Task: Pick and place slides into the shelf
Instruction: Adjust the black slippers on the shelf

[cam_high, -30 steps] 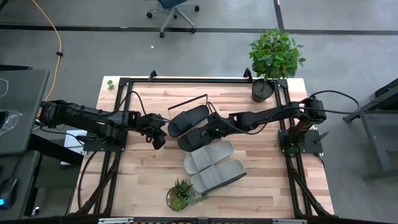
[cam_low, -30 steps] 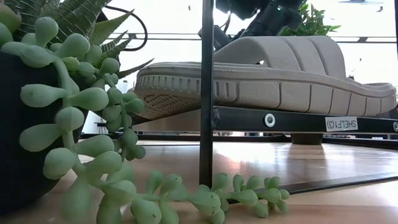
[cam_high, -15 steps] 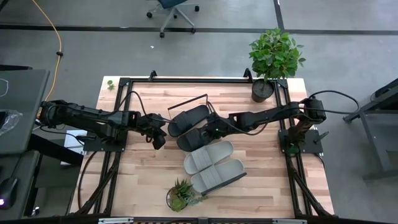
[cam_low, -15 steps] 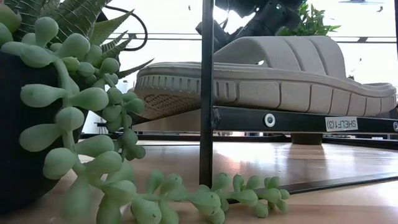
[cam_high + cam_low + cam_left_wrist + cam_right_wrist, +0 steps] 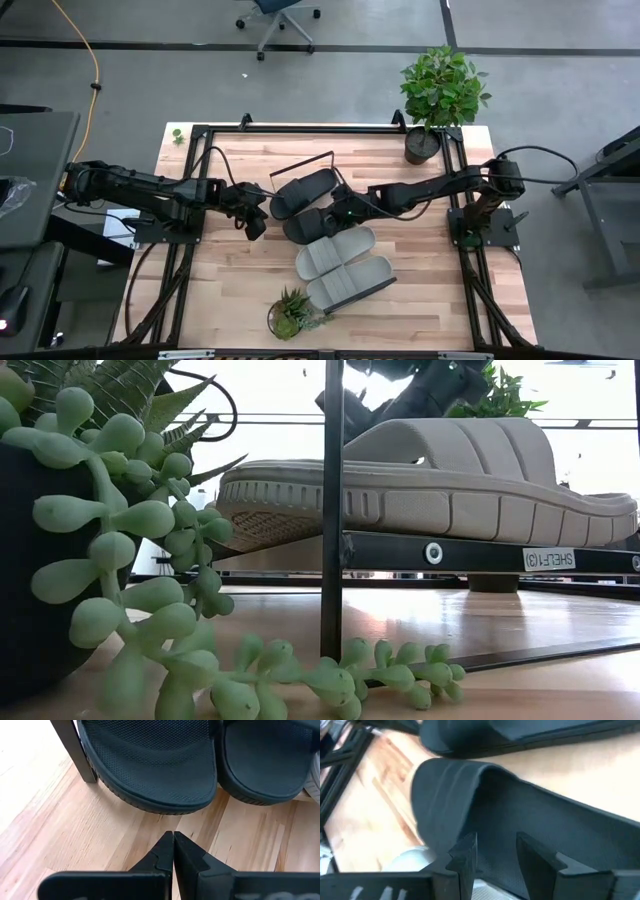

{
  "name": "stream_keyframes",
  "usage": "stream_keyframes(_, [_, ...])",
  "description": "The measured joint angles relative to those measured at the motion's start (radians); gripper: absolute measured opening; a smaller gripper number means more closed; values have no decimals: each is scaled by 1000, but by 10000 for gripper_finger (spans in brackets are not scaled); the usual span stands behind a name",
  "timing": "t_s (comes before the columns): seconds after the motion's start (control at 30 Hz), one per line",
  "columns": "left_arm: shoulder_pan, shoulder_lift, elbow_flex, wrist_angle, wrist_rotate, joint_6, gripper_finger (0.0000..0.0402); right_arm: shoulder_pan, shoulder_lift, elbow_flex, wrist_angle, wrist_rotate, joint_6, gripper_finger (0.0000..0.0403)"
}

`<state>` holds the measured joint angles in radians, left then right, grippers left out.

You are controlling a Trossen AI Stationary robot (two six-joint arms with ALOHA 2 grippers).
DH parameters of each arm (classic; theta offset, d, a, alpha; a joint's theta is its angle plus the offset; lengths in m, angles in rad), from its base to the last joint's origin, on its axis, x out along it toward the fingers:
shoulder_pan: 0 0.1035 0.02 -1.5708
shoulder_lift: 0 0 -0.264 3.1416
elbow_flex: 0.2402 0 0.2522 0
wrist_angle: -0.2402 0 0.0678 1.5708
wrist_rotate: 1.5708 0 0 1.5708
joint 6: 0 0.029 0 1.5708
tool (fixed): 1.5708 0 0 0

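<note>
Two black slides lie side by side, soles down, one [image 5: 303, 190] toward the far edge and one [image 5: 303, 226] nearer. Two light grey slides [image 5: 335, 251] [image 5: 351, 283] lie nearer still. In the low view a grey slide [image 5: 430, 485] rests by its sole on the shelf [image 5: 480, 553], whose black post [image 5: 332, 510] stands in front. My right gripper [image 5: 333, 210] [image 5: 492, 842] is open above the nearer black slide's footbed [image 5: 570, 835], behind the strap [image 5: 445, 785]. My left gripper [image 5: 256, 228] [image 5: 173, 836] is shut, on the table's left, just short of the black slides' rounded ends [image 5: 160, 802]. My right gripper stands open over the nearer black slide, slanting down from the table's right. One finger [image 5: 464, 855] is at the slide's side edge and the other [image 5: 535, 855] over the footbed. Whether they touch it I cannot tell.
A tall potted plant [image 5: 437, 95] stands at the far right corner and a small succulent [image 5: 290, 312] [image 5: 120, 530] at the near edge. A thin black rod frame [image 5: 302, 161] rises beside the far black slide. Black rails run along the table's sides.
My right gripper has moved a little toward the table's near edge. My left arm has kept still.
</note>
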<state>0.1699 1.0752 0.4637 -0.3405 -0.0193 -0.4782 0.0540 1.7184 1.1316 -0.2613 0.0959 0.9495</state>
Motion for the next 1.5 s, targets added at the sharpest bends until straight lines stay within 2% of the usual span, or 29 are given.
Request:
stream_keyframes(0.57, [0,0,0,0,1,0,0,8,0,0,40,-41,-14,128])
stream_keyframes(0.83, [0,0,0,0,4,0,1,8,0,0,12,46,16,128])
stream_keyframes(1.13, [0,0,0,-3,11,2,1,-30,-45,0,-21,199,68,128])
stream_keyframes(1.33, [0,0,0,-8,12,2,1,-125,-74,0,-70,152,27,128])
stream_keyframes(1.5, [0,0,0,-8,12,2,1,-205,-74,0,-86,71,-12,128])
